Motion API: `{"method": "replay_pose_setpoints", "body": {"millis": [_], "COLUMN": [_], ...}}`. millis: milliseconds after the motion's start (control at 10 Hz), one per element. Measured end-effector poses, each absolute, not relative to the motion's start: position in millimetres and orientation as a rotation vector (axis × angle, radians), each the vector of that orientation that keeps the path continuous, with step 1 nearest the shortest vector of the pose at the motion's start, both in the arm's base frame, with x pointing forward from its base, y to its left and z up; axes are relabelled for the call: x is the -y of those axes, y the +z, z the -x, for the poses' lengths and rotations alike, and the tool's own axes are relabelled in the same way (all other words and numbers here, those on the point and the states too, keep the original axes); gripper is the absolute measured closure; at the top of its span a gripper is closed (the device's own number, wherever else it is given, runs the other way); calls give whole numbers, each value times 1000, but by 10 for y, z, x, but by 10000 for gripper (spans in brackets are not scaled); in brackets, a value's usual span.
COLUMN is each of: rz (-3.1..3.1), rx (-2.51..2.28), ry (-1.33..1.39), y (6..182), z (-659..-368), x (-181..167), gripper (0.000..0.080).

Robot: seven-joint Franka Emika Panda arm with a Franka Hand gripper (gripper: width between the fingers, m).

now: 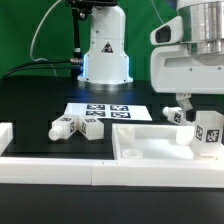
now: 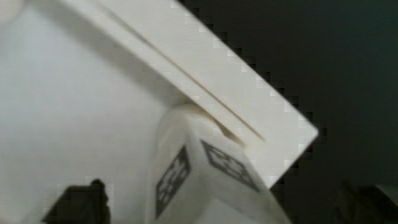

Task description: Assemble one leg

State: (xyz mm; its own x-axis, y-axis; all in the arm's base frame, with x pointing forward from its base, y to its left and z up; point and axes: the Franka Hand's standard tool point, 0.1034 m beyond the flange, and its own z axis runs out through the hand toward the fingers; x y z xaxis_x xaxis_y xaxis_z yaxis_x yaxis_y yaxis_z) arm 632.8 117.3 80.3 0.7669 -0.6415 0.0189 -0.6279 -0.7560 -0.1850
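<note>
While the big white tray panel (image 1: 150, 150) sits near me on the exterior view's right, I see the leg (image 1: 208, 131) at its near right corner under my gripper (image 1: 196, 112). The claw does not pinch it. It looks light, hard and smooth, so I would grab its flat sides.

Table (image 1: 30, 100): black, flat surface, green backdrop behind it.
Marker board (image 1: 105, 111): thin white sheet with black square tags, lying flat near the middle of the table, in front of the robot base (image 1: 105, 55).
Loose legs: two small white tagged blocks, one (image 1: 63, 127) and another (image 1: 92, 128), lying side by side just in front of the marker board.
Tray panel (image 1: 150, 150): large white panel with raised rim, on the exterior view's right.
White rail (image 1: 45, 165): runs along the table's near edge.
</note>
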Motion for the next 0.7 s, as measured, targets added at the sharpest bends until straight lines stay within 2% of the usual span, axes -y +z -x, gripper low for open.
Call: {"method": "replay_pose_setpoints", "body": {"millis": [400, 500, 600, 700], "rz": [2928, 3032, 3060, 3050], "rx": [-616, -255, -117, -203], "ry": [-156, -189, -190, -188], "y": [788, 792, 790, 782], "z": [-6317, -6363, -6408, -6407], "x": [-1174, -1169, -1182, -1179], "gripper": [151, 151, 151, 154]}}
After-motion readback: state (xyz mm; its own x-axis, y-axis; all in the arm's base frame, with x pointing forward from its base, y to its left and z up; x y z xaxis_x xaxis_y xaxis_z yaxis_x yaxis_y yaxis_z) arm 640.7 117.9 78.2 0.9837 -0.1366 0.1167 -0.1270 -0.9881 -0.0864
